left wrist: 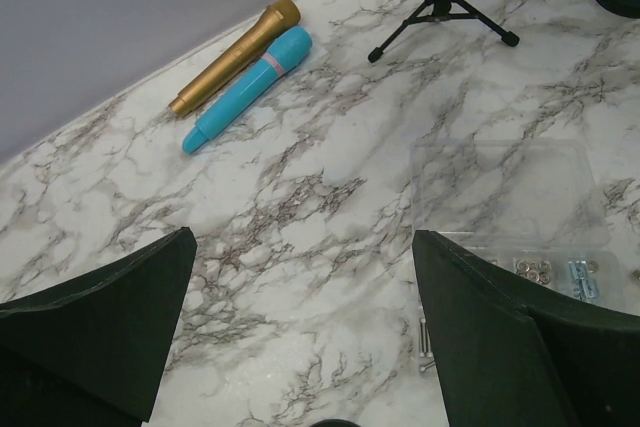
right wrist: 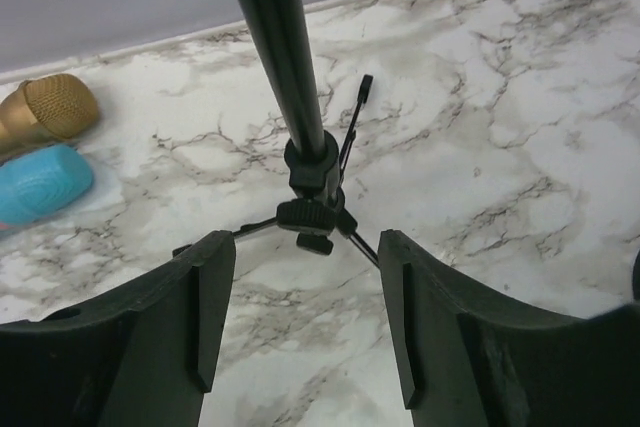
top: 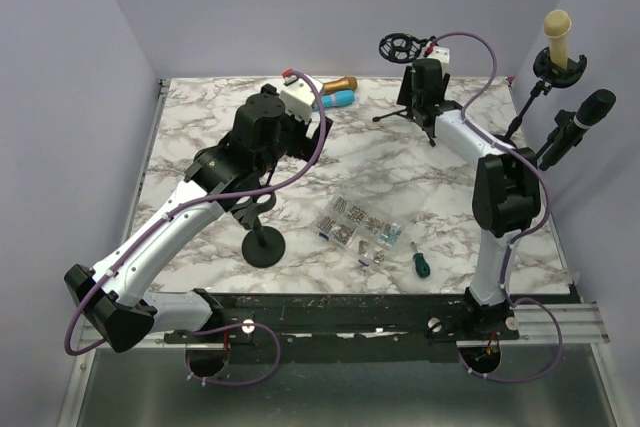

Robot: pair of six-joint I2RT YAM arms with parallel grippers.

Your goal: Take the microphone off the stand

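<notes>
White-and-grey marble table [top: 200, 137], and two black-and-white arms bent over it. The right gripper [right wrist: 305, 247] is spread wide, one finger on each side of the thin black pole of a small tripod stand [right wrist: 300, 97] at the back of the table; neither finger seems to touch it. The round black shock-mount ring [top: 396, 46] on top of that tripod holds nothing.

The left gripper [left wrist: 303, 257] is released too, its fingers parted above bare marble. Beyond it a gold metallic microphone [left wrist: 235, 57] and a bright blue plastic microphone [left wrist: 248, 90] lie flat side by side near the back wall.

The mounted ones are over at the right edge. A cream foam-topped microphone [top: 557, 32] sits upright in its black holder, and just beside it a black microphone [top: 590, 112] leans tilted in a clip.

Towards the front lie a clear plastic box of small screws [top: 355, 224], a green-handled screwdriver [top: 420, 263] and a round black stand base [top: 263, 247].
</notes>
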